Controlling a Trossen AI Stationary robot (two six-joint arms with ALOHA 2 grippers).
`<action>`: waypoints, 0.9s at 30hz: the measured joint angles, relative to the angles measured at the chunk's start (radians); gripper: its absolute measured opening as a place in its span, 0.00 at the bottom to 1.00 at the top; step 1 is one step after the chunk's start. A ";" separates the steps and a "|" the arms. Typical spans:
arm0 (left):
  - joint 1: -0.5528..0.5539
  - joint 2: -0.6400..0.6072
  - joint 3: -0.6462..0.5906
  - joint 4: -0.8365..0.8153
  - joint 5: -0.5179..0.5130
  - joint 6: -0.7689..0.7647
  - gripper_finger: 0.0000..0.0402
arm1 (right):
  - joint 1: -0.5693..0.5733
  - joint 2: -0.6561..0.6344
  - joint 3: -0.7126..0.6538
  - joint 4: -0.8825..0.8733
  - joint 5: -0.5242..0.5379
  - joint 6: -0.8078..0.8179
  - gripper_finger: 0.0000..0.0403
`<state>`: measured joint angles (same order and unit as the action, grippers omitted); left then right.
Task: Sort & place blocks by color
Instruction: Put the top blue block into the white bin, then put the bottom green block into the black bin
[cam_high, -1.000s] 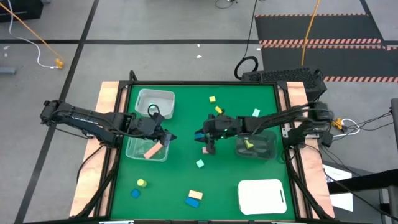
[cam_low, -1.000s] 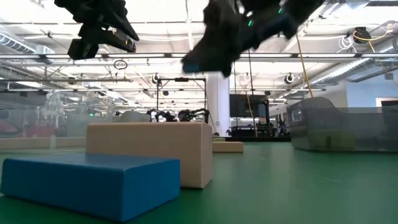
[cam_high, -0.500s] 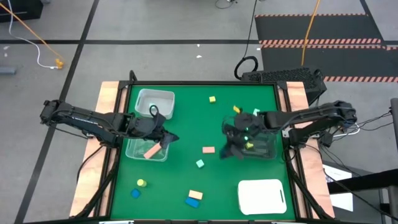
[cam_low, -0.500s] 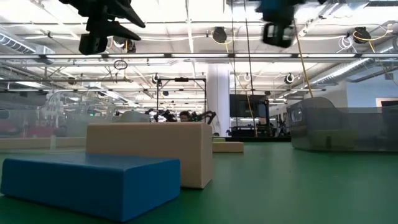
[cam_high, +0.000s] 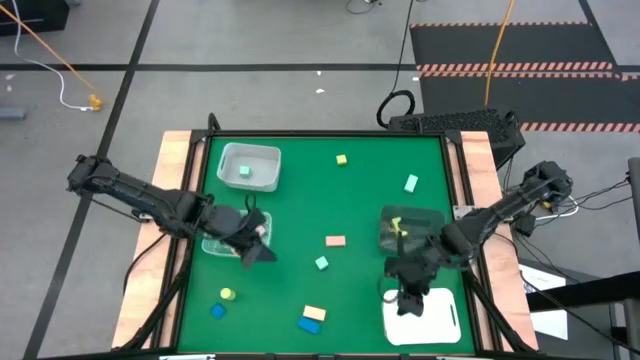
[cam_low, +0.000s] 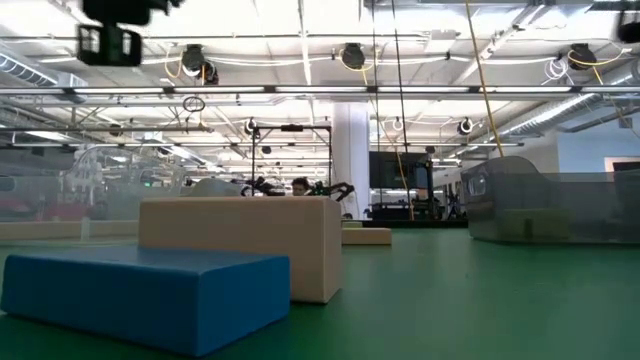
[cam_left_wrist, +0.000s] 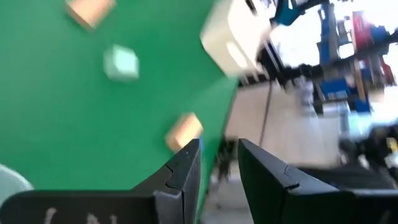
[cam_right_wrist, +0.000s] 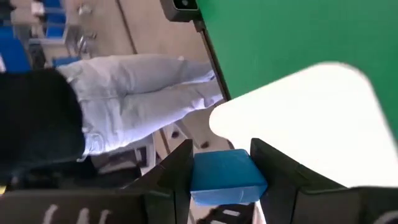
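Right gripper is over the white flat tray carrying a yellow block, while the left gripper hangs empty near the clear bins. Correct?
Not quite. The block in the right gripper is blue, not yellow, as the right wrist view shows. It is over the white flat tray, and the left gripper is empty by the clear bins.

Layout of table (cam_high: 300, 200), bins, tray and blocks

Two bins sit at the table's left side, one (cam_high: 249, 166) behind the other (cam_high: 215, 245); a third bin (cam_high: 410, 230) sits at the right, with the flat tray (cam_high: 440, 322) in front of it. Loose blocks (cam_high: 335, 241) lie between them, more near the front edge. The left hand (cam_high: 255, 250) is just beside the nearer left bin; the right hand (cam_high: 410, 303), gripping a block (cam_right_wrist: 225, 176), is over the tray.
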<state>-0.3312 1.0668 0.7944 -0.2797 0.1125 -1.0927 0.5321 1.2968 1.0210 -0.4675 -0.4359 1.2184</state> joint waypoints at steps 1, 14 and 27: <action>-0.026 0.000 0.000 -0.004 0.002 -0.007 0.27 | 0.023 0.000 0.000 -0.002 0.028 0.037 0.30; -0.399 0.000 0.000 -0.207 -0.074 -0.259 0.27 | 0.184 0.068 0.000 -0.156 0.122 0.370 0.34; -0.588 0.086 -0.001 -0.343 -0.150 -0.491 0.27 | 0.194 0.096 0.000 -0.151 0.121 0.367 0.60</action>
<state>-0.9196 1.1527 0.7937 -0.6231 -0.0376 -1.5837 0.7261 1.3930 1.0210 -0.6182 -0.3145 1.5856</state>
